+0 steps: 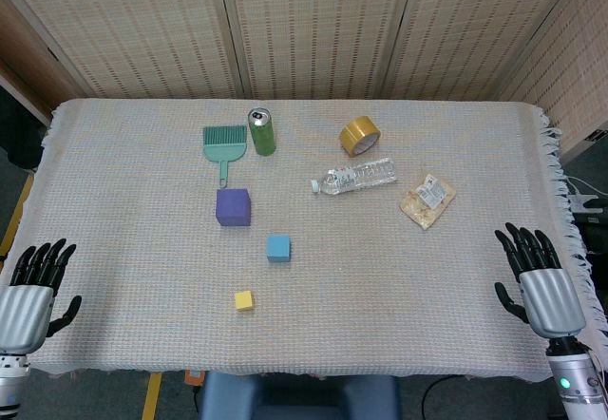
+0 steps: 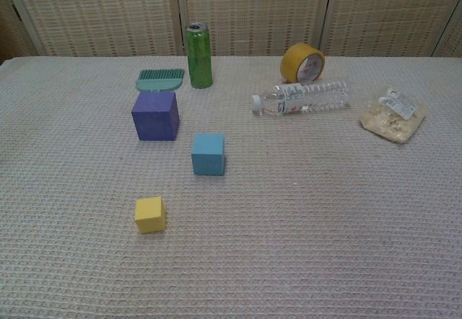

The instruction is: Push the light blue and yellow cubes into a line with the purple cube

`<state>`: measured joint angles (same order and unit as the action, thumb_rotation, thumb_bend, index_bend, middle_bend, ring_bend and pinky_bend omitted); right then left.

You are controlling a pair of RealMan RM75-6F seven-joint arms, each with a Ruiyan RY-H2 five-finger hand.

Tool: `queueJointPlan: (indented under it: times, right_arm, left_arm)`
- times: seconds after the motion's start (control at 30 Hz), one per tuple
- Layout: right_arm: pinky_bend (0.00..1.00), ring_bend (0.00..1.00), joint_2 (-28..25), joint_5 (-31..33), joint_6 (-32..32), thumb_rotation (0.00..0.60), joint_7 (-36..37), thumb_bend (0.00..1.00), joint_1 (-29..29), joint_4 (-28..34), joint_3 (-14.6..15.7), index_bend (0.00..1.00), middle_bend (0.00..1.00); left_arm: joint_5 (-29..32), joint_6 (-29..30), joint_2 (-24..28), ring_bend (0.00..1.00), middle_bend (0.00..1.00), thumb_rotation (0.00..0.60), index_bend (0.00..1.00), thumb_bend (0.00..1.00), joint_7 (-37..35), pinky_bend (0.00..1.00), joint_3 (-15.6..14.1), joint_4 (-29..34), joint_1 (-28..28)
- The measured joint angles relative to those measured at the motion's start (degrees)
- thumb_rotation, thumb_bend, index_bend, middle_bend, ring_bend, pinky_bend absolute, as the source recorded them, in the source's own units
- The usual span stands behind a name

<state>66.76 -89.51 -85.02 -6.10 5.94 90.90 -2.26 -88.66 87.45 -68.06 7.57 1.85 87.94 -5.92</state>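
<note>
1. At the far left, the left hand (image 1: 33, 287) hovers over the near left corner of the table (image 1: 133, 239), fingers spread apart and holding nothing, well apart from every cube.
2. A green brush (image 1: 224, 144) lies flat toward the back, its handle pointing toward the near edge, just behind the purple cube.
3. The purple cube (image 1: 233, 206) sits left of centre, the biggest of the three blocks, near the tip of the brush handle, though I cannot tell whether they touch.
4. The yellow cube (image 1: 244, 299), the smallest, lies nearest the front edge, almost straight in front of the purple one and well apart from it.
5. A green can (image 1: 262, 131) stands upright just right of the brush head.
6. The light blue cube (image 1: 278, 247) sits between the other two in depth but offset to the right of both, so the three make a bent row, none touching.
7. A clear plastic bottle (image 1: 354, 176) lies on its side, cap pointing left.
8. A roll of yellow tape (image 1: 360, 136) stands on edge behind the bottle.
9. A small snack packet (image 1: 427, 200) lies right of the bottle.
10. The right hand (image 1: 540, 277) is at the near right corner, fingers spread and holding nothing.
</note>
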Motion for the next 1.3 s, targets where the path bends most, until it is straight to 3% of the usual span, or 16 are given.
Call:
queueJointPlan:
  times: [0.13,0.23,0.27,0.33,0.4,0.43,0.5,0.6,0.73,0.97,1.3]
  right_arm:
    - [0.00,0.00,0.21,0.04,1.08,0.600,0.56,0.14,0.01,-0.49,0.20,0.00,0.00]
    - [0.00,0.00,-0.05,-0.24,0.11,0.600,0.67,0.14,-0.32,-0.12,0.26,0.00,0.00]
    - [0.00,0.00,-0.15,-0.34,-0.25,0.600,0.70,0.14,-0.46,0.00,0.27,0.00,0.00]
    - [0.00,0.00,-0.43,-0.46,-0.77,0.600,0.67,0.14,-0.79,0.31,0.28,0.00,0.00]
    - [0.00,0.00,-0.58,-0.26,-0.71,0.600,0.76,0.14,-0.86,0.54,0.27,0.00,0.00]
    - [0.00,0.00,-0.70,-0.10,-0.53,0.600,0.93,0.14,-0.85,0.69,0.25,0.00,0.00]
    - [0.00,0.00,-0.78,0.02,-0.23,0.600,0.93,0.14,-0.69,0.75,0.15,0.00,0.00]
    - [0.00,0.00,-0.72,0.15,0.19,0.600,0.73,0.14,-0.50,0.69,0.10,0.00,0.00]
    - [0.00,0.00,-0.71,0.37,0.32,0.600,0.22,0.14,-0.47,0.86,0.06,0.00,0.00]
    - [0.00,0.00,-0.54,0.19,-0.08,0.600,1.84,0.14,-0.40,0.02,-0.23,0.00,0.00]
    - [0.00,0.00,-0.76,2.00,1.61,0.600,3.02,0.14,-0.01,-0.59,-0.63,0.00,0.00]
  left_arm:
    - [-0.41,-0.26,-0.47,0.00,0.00,0.600,0.00,0.38,0.40,0.07,-0.25,-0.04,0.04]
    - [-1.63,-0.17,-1.23,0.02,0.06,0.600,0.00,0.38,0.38,0.19,-0.28,-0.20,-0.42]
    - [-2.11,-0.10,-1.59,0.11,0.17,0.600,0.00,0.38,0.58,0.34,-0.24,-0.29,-0.62]
    - [-3.13,-0.01,-2.33,0.48,0.54,0.600,0.00,0.38,1.83,0.76,-0.05,-0.42,-1.27]
    - [-4.39,-0.54,-2.89,0.76,0.83,0.600,0.03,0.38,3.44,0.97,0.00,-0.24,-2.34]
    - [-5.28,-1.46,-3.12,0.86,0.93,0.600,0.06,0.38,4.27,1.00,0.00,0.11,-3.23]
    - [-5.96,-3.41,-3.49,0.95,0.99,0.600,0.10,0.38,5.01,1.00,0.09,0.69,-4.65]
    - [-5.96,-6.18,-4.57,1.00,1.00,0.600,0.16,0.38,7.62,1.00,0.68,1.53,-6.79]
    - [-4.88,-11.91,-7.62,1.00,1.00,0.600,0.23,0.38,14.38,1.00,1.91,2.99,-10.74]
    - [-0.40,-20.29,-15.58,1.00,1.00,0.600,0.23,0.38,19.10,1.00,3.43,2.55,-16.25]
    - [3.43,-23.02,-26.16,1.00,1.00,0.600,0.21,0.38,22.58,1.00,5.93,-4.18,-21.43]
